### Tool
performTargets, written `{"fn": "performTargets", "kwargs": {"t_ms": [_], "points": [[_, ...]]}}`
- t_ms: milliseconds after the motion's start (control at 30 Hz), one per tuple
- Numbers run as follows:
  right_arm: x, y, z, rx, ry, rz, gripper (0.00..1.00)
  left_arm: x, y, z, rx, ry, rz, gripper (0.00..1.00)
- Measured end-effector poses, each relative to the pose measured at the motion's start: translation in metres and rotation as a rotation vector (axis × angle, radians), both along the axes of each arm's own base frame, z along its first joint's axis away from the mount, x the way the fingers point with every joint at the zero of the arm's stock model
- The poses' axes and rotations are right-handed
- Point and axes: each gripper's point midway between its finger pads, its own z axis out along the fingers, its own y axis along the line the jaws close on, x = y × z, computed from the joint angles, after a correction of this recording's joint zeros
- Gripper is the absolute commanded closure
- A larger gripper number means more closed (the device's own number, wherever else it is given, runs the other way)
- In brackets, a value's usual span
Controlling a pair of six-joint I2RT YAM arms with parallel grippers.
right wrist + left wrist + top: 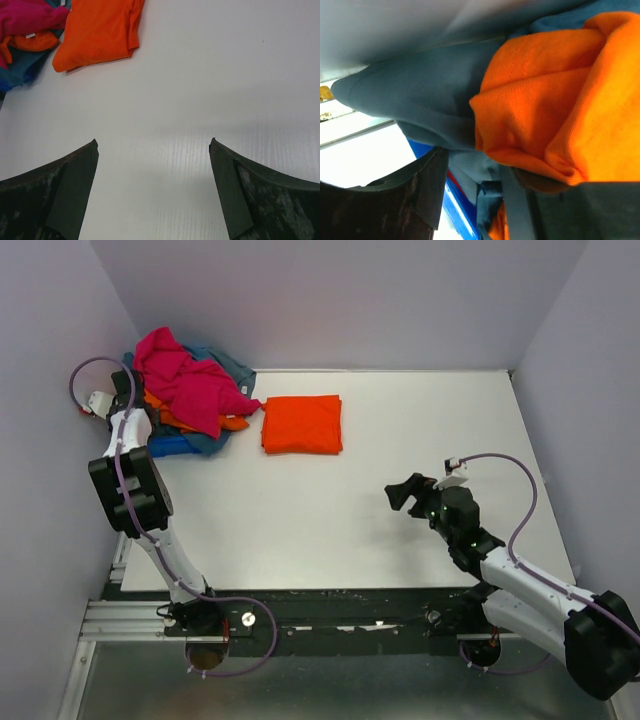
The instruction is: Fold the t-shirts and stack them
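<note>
A folded bright orange-red t-shirt (302, 424) lies flat at the back middle of the table, and the right wrist view shows it (97, 30) too. Left of it is a crumpled pile: a magenta pink shirt (185, 375) on top, with orange (165, 412), teal (232, 364) and blue (166, 447) cloth under it. My left gripper (133, 392) is pushed into the pile's left side. Its jaws stand apart in the left wrist view (510, 172), with slate blue-grey cloth (420, 100), orange cloth (560, 100) and a blue fold (455, 210) bunched between and above them. My right gripper (402, 494) hovers open over bare table (154, 142).
Grey walls close in the white table (400, 440) at the back and on both sides; the pile sits in the back left corner against the left wall. A metal rail (300, 615) with both arm bases runs along the near edge.
</note>
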Motion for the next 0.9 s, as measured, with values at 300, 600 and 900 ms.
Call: {"fn": "performTargets", "kwargs": {"t_ms": [300, 600, 900], "points": [[0.002, 0.001, 0.000, -0.004, 0.007, 0.001, 0.01, 0.012, 0.004, -0.014, -0.002, 0.004, -0.008, 1.00], [0.002, 0.003, -0.001, -0.004, 0.011, 0.007, 0.01, 0.007, -0.001, 0.005, -0.001, -0.021, -0.021, 1.00], [0.002, 0.002, 0.001, -0.002, 0.005, 0.007, 0.01, -0.002, -0.010, 0.132, 0.075, -0.247, -0.051, 1.00]]}}
